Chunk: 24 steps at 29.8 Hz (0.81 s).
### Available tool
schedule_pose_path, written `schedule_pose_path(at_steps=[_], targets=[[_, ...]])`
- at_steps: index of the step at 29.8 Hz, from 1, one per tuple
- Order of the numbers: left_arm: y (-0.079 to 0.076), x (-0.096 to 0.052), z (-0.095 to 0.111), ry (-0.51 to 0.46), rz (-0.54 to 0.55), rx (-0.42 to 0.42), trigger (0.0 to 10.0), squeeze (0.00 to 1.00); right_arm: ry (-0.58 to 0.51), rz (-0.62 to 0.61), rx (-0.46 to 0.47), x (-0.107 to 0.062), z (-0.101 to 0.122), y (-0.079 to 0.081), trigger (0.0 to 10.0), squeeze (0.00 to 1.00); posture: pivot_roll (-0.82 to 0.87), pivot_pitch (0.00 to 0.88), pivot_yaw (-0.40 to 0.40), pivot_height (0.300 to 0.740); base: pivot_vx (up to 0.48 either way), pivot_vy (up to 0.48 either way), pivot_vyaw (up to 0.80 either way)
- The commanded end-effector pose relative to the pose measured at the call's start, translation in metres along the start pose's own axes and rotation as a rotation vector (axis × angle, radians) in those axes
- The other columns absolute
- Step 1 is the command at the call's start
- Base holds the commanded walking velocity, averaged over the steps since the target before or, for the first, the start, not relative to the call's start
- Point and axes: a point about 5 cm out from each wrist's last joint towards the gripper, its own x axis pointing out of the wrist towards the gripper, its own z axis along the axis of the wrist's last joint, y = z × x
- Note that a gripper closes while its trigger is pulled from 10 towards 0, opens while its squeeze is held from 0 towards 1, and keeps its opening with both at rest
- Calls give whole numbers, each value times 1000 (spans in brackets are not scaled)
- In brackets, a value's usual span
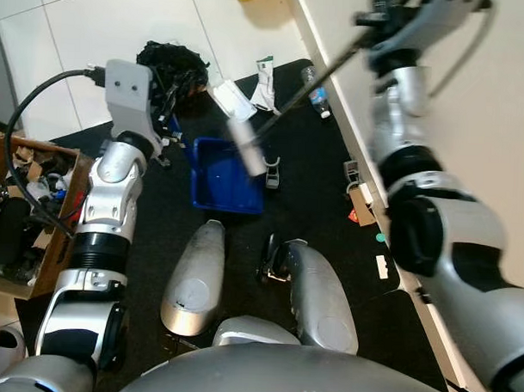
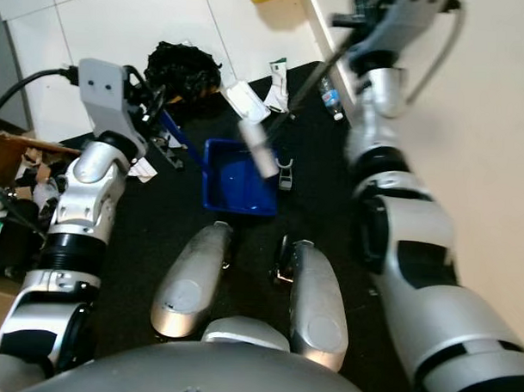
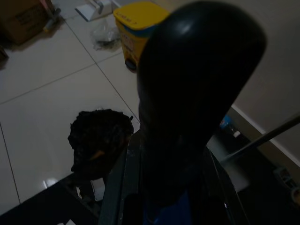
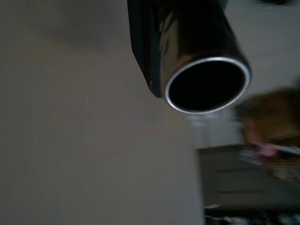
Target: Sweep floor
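Note:
A blue dustpan (image 1: 226, 178) rests on the black mat (image 1: 314, 189) just ahead of my feet. Its long blue handle (image 2: 175, 134) rises to my left gripper (image 1: 166, 115), which is shut on it. My right gripper (image 1: 387, 18) is raised at the top right, shut on the dark broom pole (image 1: 322, 73). The pole slants down to a blurred whitish broom head (image 1: 246, 146) over the dustpan's far rim. In the right wrist view the pole's open metal end (image 4: 206, 84) sits close to the camera.
Litter lies on the mat: a plastic bottle (image 1: 318, 96), white cartons (image 1: 264, 81), small scraps (image 1: 359, 199) by the wall. A black bag (image 1: 172, 59) sits beyond the dustpan, a yellow bin (image 3: 136, 28) farther back. A full cardboard box (image 1: 37, 231) stands at the left.

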Motion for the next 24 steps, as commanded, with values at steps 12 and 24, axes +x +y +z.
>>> schedule_pose_path(at_steps=[12,24], targets=[[0,-20,-10,59,-21,-10,10000,0,324,-41,134,-30,-55,42,10000,0,465,259,-1,740,0,0,0],[2,-28,-9,55,21,-35,10000,0,291,2,438,-22,-47,79,10000,0,467,260,-33,740,0,0,0]])
